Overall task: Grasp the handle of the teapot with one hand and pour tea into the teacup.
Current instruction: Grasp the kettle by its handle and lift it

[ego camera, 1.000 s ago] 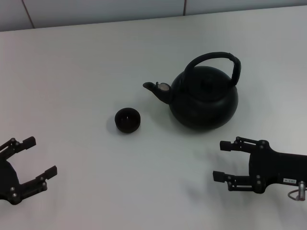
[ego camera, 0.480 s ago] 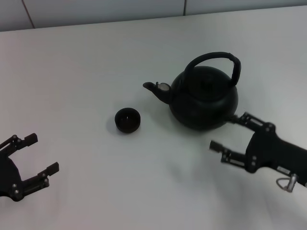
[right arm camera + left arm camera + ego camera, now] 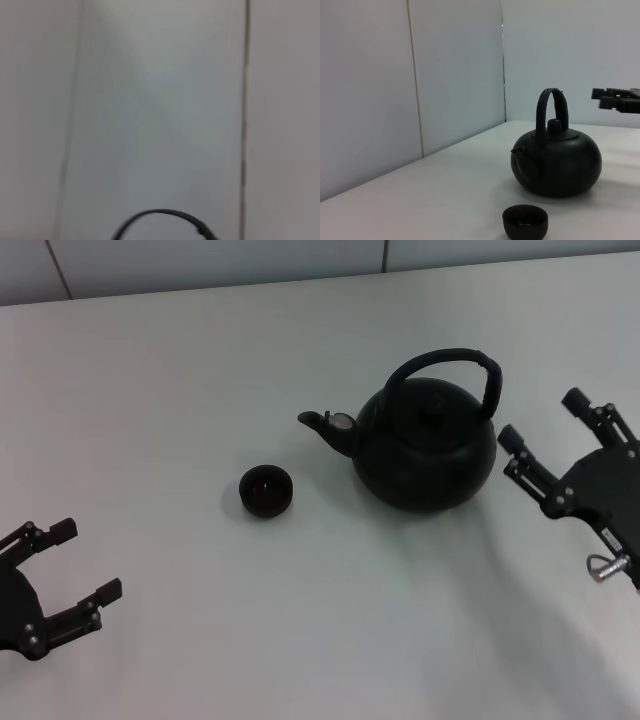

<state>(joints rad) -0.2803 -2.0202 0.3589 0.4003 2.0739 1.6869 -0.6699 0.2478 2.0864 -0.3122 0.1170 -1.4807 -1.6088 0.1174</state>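
2 hands (image 3: 545, 420) (image 3: 70, 560) gape, flanking the teapot (image 3: 425, 445)

In front of me lies a plain white table (image 3: 180, 380), smooth and matte, with soft grey shadows on it. Along its far edge rises a pale wall (image 3: 200, 260) made of flat panels; thin dark seams (image 3: 386, 254) run upright between them. Seen from my left wrist, the wall (image 3: 370, 90) meets the table (image 3: 435, 200) at a low line, and a corner (image 3: 502, 60) shows where two panels join. From my right wrist I see the same pale panels and a seam (image 3: 245, 100).
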